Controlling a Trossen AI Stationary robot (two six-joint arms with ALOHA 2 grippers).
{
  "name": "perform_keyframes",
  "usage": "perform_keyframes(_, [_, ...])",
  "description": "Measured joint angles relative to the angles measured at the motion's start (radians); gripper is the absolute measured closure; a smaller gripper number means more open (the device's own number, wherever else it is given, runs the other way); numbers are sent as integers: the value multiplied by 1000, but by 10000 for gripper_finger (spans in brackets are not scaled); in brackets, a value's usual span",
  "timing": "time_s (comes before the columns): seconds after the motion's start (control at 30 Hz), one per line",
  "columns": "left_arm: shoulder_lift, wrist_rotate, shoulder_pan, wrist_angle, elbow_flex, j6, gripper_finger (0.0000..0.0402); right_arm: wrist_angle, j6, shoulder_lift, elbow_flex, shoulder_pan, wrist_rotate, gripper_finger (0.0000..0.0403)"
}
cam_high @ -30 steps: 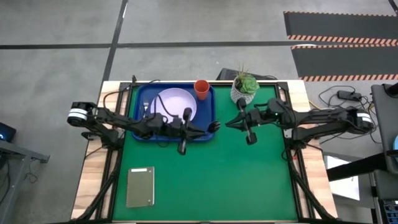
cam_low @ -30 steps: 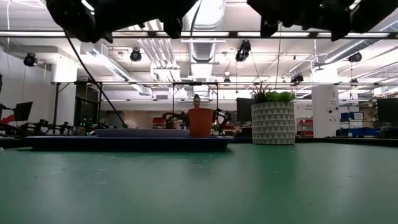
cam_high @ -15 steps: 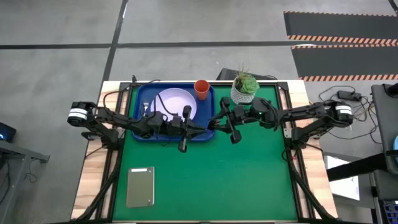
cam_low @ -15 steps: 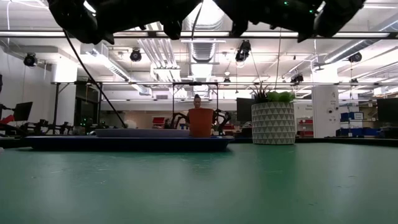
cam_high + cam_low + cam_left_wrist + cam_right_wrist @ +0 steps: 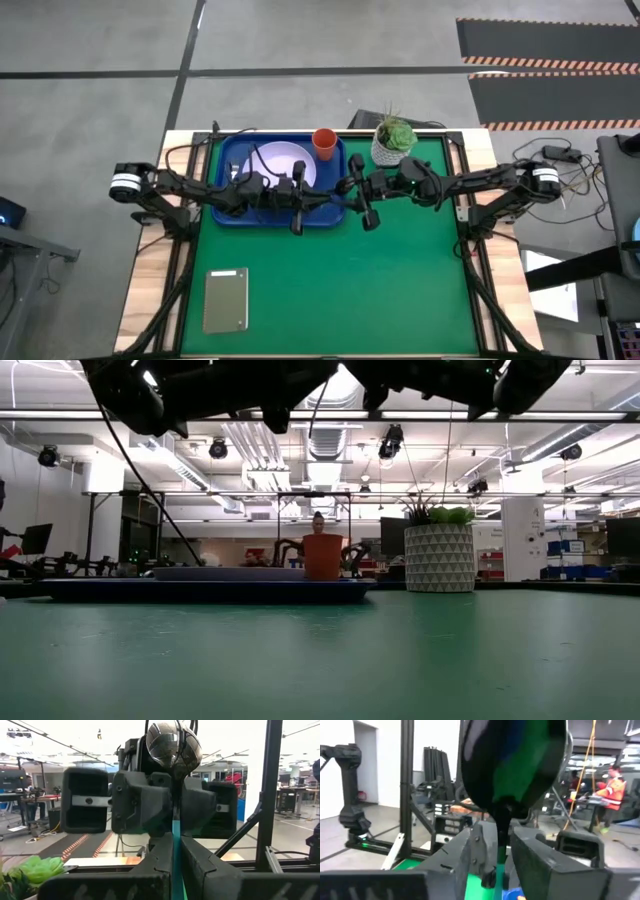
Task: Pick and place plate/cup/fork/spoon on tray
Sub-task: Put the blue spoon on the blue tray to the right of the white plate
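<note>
The dark blue tray (image 5: 228, 150) lies at the far left of the green table. On it rest the lavender plate (image 5: 285, 160) and the orange-red cup (image 5: 324, 143), which stands upright (image 5: 322, 557). The fork is partly visible left of the plate. My left gripper (image 5: 335, 198) is shut on the spoon above the tray's right rim. The spoon's dark bowl (image 5: 174, 745) points at my right gripper (image 5: 352, 190). That gripper is open, and its fingers (image 5: 470, 850) stand on either side of the spoon's neck (image 5: 501, 832) just behind the bowl (image 5: 512, 765). I cannot tell whether they touch it. My left gripper pinches the spoon's light blue handle (image 5: 177, 855) between its two fingers (image 5: 160, 860). The fingers lie level, pointing toward the table's right, along the spoon. The spoon runs on past the fingertips, bowl end foremost, lifted clear of tray and table.
A white patterned pot with a green plant (image 5: 393, 142) stands at the far edge, just right of the cup and close behind my right arm. A grey-green slab (image 5: 225, 300) lies near the front left. In the room beyond, a person in orange (image 5: 612, 785) shows.
My right gripper has gone toward the table's left, from beside the plant pot up to the spoon's bowl end at my left gripper. The left gripper has moved the spoon a little toward the table's far edge.
</note>
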Motion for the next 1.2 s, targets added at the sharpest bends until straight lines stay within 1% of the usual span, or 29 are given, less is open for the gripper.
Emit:
perform_keyframes(0.1, [0, -1, 2, 0, 0, 4, 400, -2, -18, 0, 2, 2, 23, 307])
perform_keyframes(0.23, [0, 0, 2, 0, 0, 17, 400, -5, -37, 1, 2, 3, 26, 378])
perform_keyframes(0.27, [0, 0, 3, 0, 0, 17, 400, -5, -42, 1, 2, 4, 28, 385])
perform_keyframes(0.37, [0, 0, 4, 3, 0, 17, 397, -6, -42, 1, 2, 4, 45, 390])
perform_keyframes(0.43, [0, -5, 5, 2, 0, 16, 387, -6, -36, 0, 2, 4, 48, 391])
perform_keyframes(0.57, [0, -10, 7, -8, -1, 16, 358, -12, -23, 0, 2, 4, 57, 392])
perform_keyframes(0.7, [-1, -9, 8, -44, -5, 19, 326, -13, -20, 0, 2, 4, 96, 393])
perform_keyframes(0.77, [-14, -9, 13, -78, -9, 30, 310, -50, -19, 0, 17, 4, 109, 393])
perform_keyframes(0.83, [-35, -9, 21, -112, -12, 47, 295, -130, -18, 0, 59, 4, 125, 393])
perform_keyframes(0.9, [-76, -9, 32, -163, -28, 59, 282, -261, -17, 0, 122, 4, 155, 393])
perform_keyframes(1.0, [-162, -19, 51, -260, -62, 97, 266, -556, 8, 0, 268, 2, 247, 393])
perform_keyframes(1.1, [-274, -26, 75, -393, -91, 179, 257, -886, 81, 17, 458, 2, 423, 393])
perform_keyframes(1.13, [-314, -44, 82, -444, -99, 217, 256, -989, 123, 30, 527, 2, 483, 393])
perform_keyframes(1.2, [-385, -119, 89, -501, -113, 297, 256, -1205, 220, 73, 668, 0, 591, 393])
